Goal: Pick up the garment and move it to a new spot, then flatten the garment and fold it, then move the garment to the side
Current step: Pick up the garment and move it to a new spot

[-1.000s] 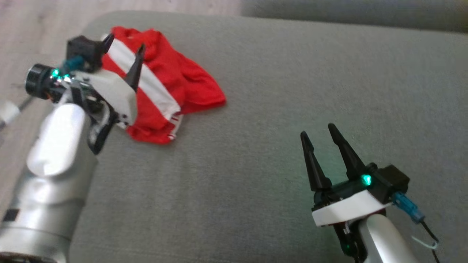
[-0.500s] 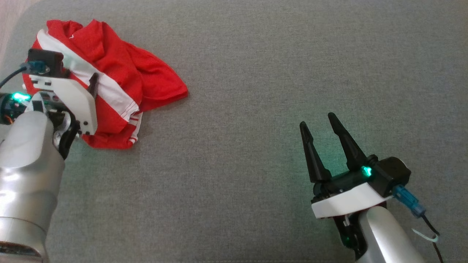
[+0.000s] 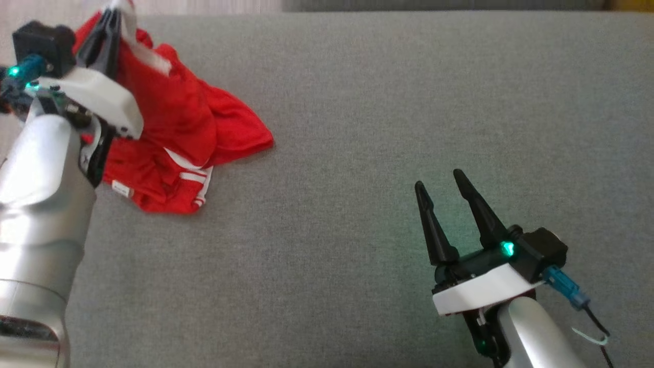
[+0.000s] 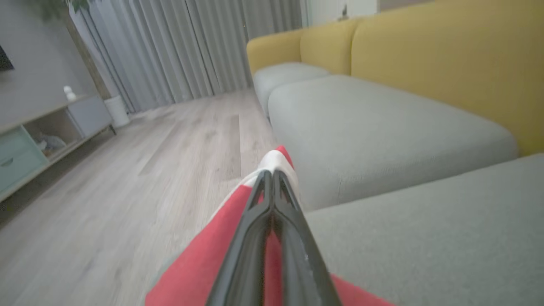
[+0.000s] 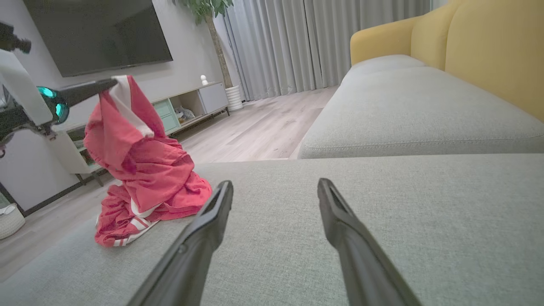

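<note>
Now the left claw (image 3: 109,23), spread over the cloth a second ago, is pressed together on a white-striped fold of the red garment (image 3: 179,117) and has raised it. The pinched part hangs from the fingertips while the lower bulk rests in a heap at the left edge of the grey sofa seat (image 3: 409,102). By my reading the pick-up is under way but not complete, and the carry to a new spot comes next. The right claw (image 3: 438,180) hovers spread and empty over bare seat, well apart from the cloth. As for containers, the low cabinet's open compartment (image 5: 185,111) holds small things too blurred to name, and a pale basket (image 5: 8,221) stands on the floor, its contents hidden.
</note>
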Controlling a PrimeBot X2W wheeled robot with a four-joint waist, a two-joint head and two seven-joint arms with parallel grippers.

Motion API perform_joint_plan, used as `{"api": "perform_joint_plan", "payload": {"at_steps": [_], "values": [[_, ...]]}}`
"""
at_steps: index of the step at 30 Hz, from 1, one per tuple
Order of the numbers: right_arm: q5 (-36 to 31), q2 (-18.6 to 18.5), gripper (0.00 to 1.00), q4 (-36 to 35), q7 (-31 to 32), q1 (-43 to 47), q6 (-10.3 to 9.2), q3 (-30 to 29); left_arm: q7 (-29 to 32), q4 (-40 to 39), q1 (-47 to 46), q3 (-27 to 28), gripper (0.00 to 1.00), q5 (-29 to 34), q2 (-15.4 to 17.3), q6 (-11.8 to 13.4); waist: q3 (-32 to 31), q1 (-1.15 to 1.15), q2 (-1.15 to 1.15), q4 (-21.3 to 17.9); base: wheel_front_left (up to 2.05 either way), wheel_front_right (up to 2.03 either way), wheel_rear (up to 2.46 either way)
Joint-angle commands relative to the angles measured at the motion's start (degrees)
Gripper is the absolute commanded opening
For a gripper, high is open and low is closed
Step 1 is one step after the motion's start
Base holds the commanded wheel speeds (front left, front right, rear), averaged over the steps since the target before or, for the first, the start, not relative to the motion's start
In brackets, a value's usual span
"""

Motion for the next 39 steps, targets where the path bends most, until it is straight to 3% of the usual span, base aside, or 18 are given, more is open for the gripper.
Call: {"api": "perform_joint_plan", "payload": {"at_steps": [1, 8, 13, 19, 29, 30, 31, 34, 39], "values": [[0.4, -0.2, 1.00, -1.7, -0.6, -0.3, 0.40, 1.4, -1.7, -2.8, -3.3, 0.9, 0.00, 0.1, 2.1, 0.1, -1.3, 0.00, 0.00, 0.2, 0.00, 0.00, 0.00], [1.7, -0.2, 1.00, -1.3, -0.6, 0.6, 0.40, 1.3, -6.6, -14.0, -4.3, -1.2, 0.00, -0.6, 1.1, 0.1, -5.1, 0.00, 0.00, -0.7, 0.00, 0.00, 0.00], [2.3, -0.2, 1.00, -1.4, -0.6, 0.8, 0.40, 2.0, -4.8, -22.8, -3.6, -3.6, 0.00, -1.9, -1.2, 0.1, -6.4, 0.00, 0.00, -3.1, 0.00, 0.00, 0.00], [3.9, -0.2, 1.00, -2.4, -0.6, -0.8, 0.40, 3.7, -2.1, -28.4, -4.6, -5.7, 0.00, -0.6, -2.6, 1.5, -5.0, 0.00, 0.00, -9.9, 0.00, 0.00, 0.00], [6.4, -0.2, 1.00, -5.0, -0.6, -3.0, 0.40, 5.0, 0.1, -27.1, -4.3, -15.3, 0.00, -1.1, -11.6, 0.6, -0.4, 0.00, 0.00, -20.2, 0.00, 0.00, 0.00], [6.6, -0.2, 1.00, -5.2, -0.6, -3.1, 0.40, 5.0, 0.1, -26.5, -3.7, -16.5, 0.31, -1.4, -12.4, 0.5, -0.1, 0.00, 0.00, -20.7, 0.00, 0.00, 0.00], [6.8, -0.2, 1.00, -5.3, -0.6, -3.2, 0.40, 5.0, 0.2, -25.9, -3.1, -17.6, 1.00, -2.0, -13.0, 0.4, 0.2, 0.00, 0.00, -21.1, 0.00, 0.00, 0.00], [7.0, -0.2, 1.00, -5.8, -0.6, -3.3, 0.40, 4.7, 0.2, -24.0, -2.7, -21.2, 1.00, -3.5, -13.5, 0.2, 0.8, 0.00, 0.00, -21.3, 0.00, 0.00, 0.00], [6.9, -0.2, 1.00, -5.8, -0.6, -2.9, 0.40, 3.8, -1.1, -22.5, -4.3, -20.0, 1.00, -4.7, -11.3, 0.2, 0.6, 0.00, 0.00, -19.3, 0.00, 0.00, 0.00]]}}
